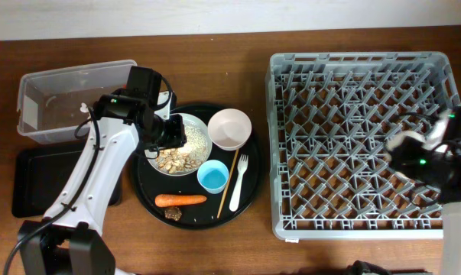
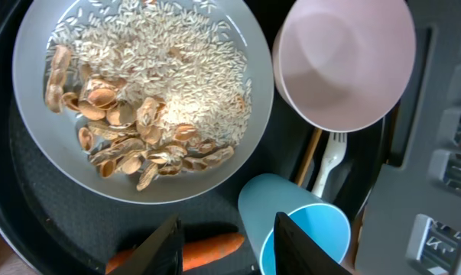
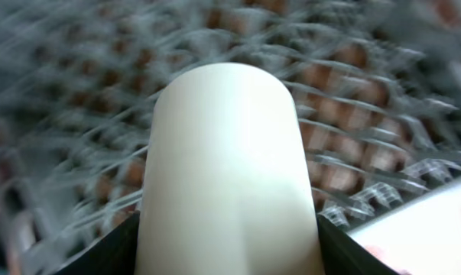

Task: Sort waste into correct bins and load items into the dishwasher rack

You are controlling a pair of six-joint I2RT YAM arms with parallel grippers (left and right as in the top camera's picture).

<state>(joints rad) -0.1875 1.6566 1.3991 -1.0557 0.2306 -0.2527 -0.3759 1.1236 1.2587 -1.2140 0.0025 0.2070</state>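
Note:
The white plate [image 1: 186,142] holds rice and beige shells [image 2: 154,145] on the round black tray. My left gripper [image 1: 163,137] hovers open and empty over the plate's near edge; in the left wrist view [image 2: 226,246] its fingers frame the carrot [image 2: 215,246] and the blue cup [image 2: 299,225]. The pink bowl [image 1: 229,128], white fork [image 1: 240,179], chopsticks [image 1: 232,177], carrot [image 1: 180,200] and brown lump [image 1: 173,215] lie on the same tray. My right gripper [image 1: 404,149] is shut on the white cup [image 3: 226,160] over the grey rack [image 1: 352,191]. No napkin or wrapper shows.
The clear tub [image 1: 62,80] stands at the back left, and the flat black tray [image 1: 31,183] lies in front of it. The round black tray [image 1: 150,195] sits between them and the rack. The rack fills the right half of the table.

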